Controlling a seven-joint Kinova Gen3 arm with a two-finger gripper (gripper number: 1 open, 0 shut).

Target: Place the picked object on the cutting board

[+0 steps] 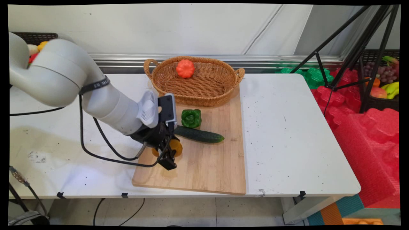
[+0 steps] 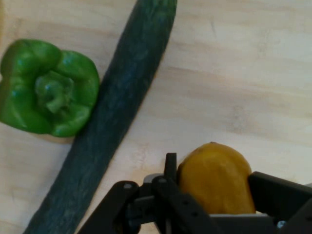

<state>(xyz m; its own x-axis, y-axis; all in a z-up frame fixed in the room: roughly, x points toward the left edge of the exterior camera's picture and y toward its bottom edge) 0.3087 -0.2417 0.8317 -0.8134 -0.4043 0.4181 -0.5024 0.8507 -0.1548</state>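
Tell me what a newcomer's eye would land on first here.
First the gripper, closed around a yellow-orange fruit at the near-left of the wooden cutting board. Just beyond it lie a dark cucumber and a green bell pepper, touching each other. At the board's far end, a wicker basket holds a small orange pumpkin.

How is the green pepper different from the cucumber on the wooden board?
The green pepper is short, blocky and bright green; the cucumber is long, slim and much darker. The pepper sits with its stem end up, while the cucumber lies flat. The pepper is nearer the basket; the cucumber's end reaches toward the pincer. Both rest on the board, side by side.
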